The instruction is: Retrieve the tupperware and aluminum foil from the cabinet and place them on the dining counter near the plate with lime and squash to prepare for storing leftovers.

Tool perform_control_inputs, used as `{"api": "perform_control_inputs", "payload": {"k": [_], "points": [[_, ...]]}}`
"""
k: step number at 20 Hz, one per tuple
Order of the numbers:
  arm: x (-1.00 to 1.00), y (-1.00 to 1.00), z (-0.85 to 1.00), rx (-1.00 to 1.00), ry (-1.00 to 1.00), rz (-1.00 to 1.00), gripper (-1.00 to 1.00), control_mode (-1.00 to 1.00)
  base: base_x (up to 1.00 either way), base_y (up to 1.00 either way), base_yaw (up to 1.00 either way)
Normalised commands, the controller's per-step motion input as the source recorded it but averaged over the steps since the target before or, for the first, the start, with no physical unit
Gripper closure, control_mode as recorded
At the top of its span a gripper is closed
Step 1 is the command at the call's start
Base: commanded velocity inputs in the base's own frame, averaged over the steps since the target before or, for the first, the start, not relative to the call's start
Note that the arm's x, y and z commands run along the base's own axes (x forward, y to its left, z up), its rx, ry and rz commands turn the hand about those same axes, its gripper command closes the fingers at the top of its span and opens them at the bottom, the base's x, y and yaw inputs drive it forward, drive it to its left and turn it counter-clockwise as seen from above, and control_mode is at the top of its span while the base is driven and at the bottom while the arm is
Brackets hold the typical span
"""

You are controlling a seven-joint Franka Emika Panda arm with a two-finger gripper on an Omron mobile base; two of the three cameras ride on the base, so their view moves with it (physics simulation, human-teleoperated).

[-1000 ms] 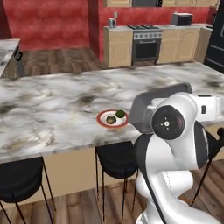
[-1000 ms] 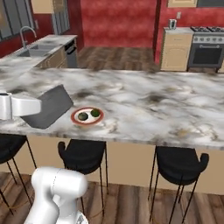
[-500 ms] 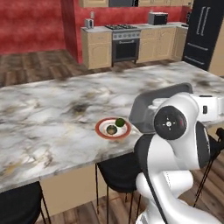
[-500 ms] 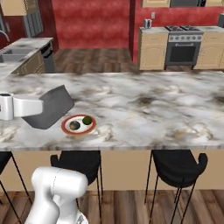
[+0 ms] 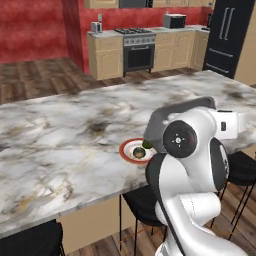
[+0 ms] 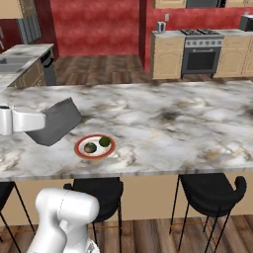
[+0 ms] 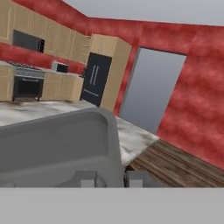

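Observation:
The tupperware point(image 6: 57, 121), a dark grey tub, hangs tilted just above the dining counter point(image 6: 173, 118), and my gripper point(image 6: 35, 121) is shut on its wall from the left. In the hand view the tupperware point(image 7: 57, 148) lies close ahead, with its rim caught between the fingertips of the gripper point(image 7: 111, 178). The plate point(image 6: 95, 146), red-rimmed, carries a lime and a squash just right of the tub. From the left base view, the tupperware point(image 5: 160, 122) shows behind my arm, beside the plate point(image 5: 136, 150) on the dining counter point(image 5: 65, 135). The aluminum foil and the cabinet are out of view.
Black stools point(image 6: 210, 190) stand under the counter's near edge, one point(image 6: 96, 190) below the plate. Beyond the counter are a stove point(image 5: 136, 47), tan cupboards and a black fridge point(image 5: 225, 35). A second counter with a sink point(image 6: 20, 54) lies far left.
The whole picture has shifted, so the base has driven along the counter. The plate now sits nearer the arm, and the tub stays in the gripper, beside the plate.

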Motion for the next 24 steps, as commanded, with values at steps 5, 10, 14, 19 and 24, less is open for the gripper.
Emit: {"api": "perform_control_inputs", "payload": {"k": [5,10,14,19,24], "points": [[0.26,0.00,-0.27,0.10,0.00,-0.07,1.00,-1.00,0.00,0.00,0.00],[0.55,-0.36,-0.26,0.19,-0.06,-0.12,1.00,-1.00,0.00,0.00,0.00],[0.81,-0.71,-0.43,0.23,-0.02,-0.21,1.00,-1.00,0.00,0.00,0.00],[0.66,-0.79,-0.54,0.17,0.00,-0.27,1.00,-1.00,0.00,0.00,0.00],[0.51,-0.44,-0.58,0.10,0.00,-0.22,1.00,-1.00,0.00,0.00,0.00]]}}
